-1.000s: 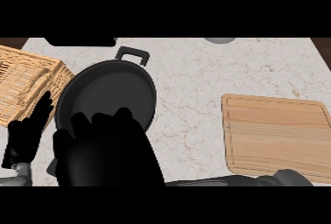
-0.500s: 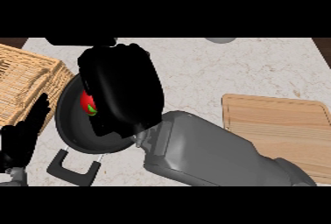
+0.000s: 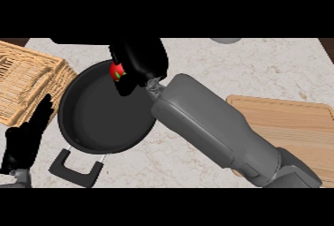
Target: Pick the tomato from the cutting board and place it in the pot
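One small red tomato with green stem, right hand curled around it above one black pot, upper centre, left hand open lower left, one cutting board right

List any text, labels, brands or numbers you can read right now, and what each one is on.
None: no readable words, numbers or signs in the head view.
The pot, the tomato held in the right hand, the cutting board, the wicker basket and the left hand carry no markings.
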`<move>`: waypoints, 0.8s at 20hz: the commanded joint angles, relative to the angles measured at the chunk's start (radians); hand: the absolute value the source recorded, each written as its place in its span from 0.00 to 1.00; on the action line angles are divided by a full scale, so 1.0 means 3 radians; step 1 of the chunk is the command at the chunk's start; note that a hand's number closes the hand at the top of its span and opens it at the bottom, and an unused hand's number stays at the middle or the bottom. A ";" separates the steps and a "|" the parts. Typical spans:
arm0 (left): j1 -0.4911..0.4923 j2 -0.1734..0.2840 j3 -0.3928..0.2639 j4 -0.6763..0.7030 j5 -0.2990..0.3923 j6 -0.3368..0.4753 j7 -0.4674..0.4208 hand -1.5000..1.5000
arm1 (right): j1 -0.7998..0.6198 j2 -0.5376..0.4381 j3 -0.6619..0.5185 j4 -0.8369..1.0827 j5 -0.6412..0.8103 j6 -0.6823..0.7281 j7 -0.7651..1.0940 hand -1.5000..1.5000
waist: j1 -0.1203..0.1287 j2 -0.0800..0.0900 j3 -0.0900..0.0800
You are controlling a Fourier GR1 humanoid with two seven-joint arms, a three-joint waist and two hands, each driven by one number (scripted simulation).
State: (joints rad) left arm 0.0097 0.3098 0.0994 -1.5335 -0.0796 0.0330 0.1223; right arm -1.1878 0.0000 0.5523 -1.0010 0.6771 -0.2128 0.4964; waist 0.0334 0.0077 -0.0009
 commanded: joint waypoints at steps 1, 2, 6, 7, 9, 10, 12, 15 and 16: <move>-0.0039 0.0010 -0.0022 -0.0053 -0.0021 -0.0039 0.0003 0.50 | -0.0323 0.0000 0.0137 0.0692 -0.0046 -0.0192 -0.0204 1.00 | 0.0074 0.0013 -0.0002; -0.0097 -0.0077 -0.0112 -0.0005 -0.0112 0.0033 0.0051 0.50 | -0.0356 0.0000 0.0118 0.0765 -0.0306 -0.0175 -0.0282 1.00 | 0.0066 0.0014 -0.0002; -0.0138 -0.0106 -0.0175 -0.0208 -0.0115 0.0025 0.0190 0.50 | -0.0227 0.0000 0.0018 0.1070 -0.0739 -0.0396 -0.0488 0.00 | 0.0144 0.0032 0.0000; -0.0175 -0.0029 -0.0141 -0.0241 -0.0090 -0.0030 0.0289 0.50 | -0.0274 0.0000 -0.0101 0.1165 -0.0861 -0.0284 -0.0599 0.00 | 0.0155 0.0039 0.0001; -0.0155 -0.0067 -0.0114 -0.0152 -0.0068 -0.0024 0.0200 0.50 | -0.0147 0.0000 0.0043 0.1096 -0.1118 -0.0455 -0.0696 0.00 | 0.0176 0.0040 -0.0001; -0.0238 -0.0056 -0.0119 -0.0149 -0.0021 -0.0082 0.0276 0.50 | -0.0222 0.0000 -0.0003 0.1182 -0.1195 -0.0452 -0.0822 0.00 | 0.0177 0.0046 -0.0001; -0.0151 -0.0046 -0.0080 -0.0030 -0.0059 -0.0068 0.0035 0.50 | -0.0354 0.0000 -0.0024 0.1311 -0.1344 -0.0448 -0.0895 0.00 | 0.0192 0.0049 -0.0003; -0.0206 -0.0123 -0.0145 -0.0118 -0.0093 -0.0016 0.0216 0.50 | -0.0207 0.0000 0.0095 0.1338 -0.1523 -0.0721 -0.1142 0.00 | 0.0200 0.0052 -0.0001; -0.0222 -0.0128 -0.0111 0.0033 -0.0099 -0.0010 0.0083 0.50 | -0.0318 0.0000 -0.0004 0.1403 -0.1561 -0.0691 -0.1254 0.00 | 0.0155 0.0049 -0.0002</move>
State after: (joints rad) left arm -0.0354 0.2828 0.0644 -1.5574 -0.1039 0.0234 0.1607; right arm -1.2656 0.0000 0.5626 -0.6248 0.2793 -0.3801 0.2060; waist 0.0833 0.0203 -0.0013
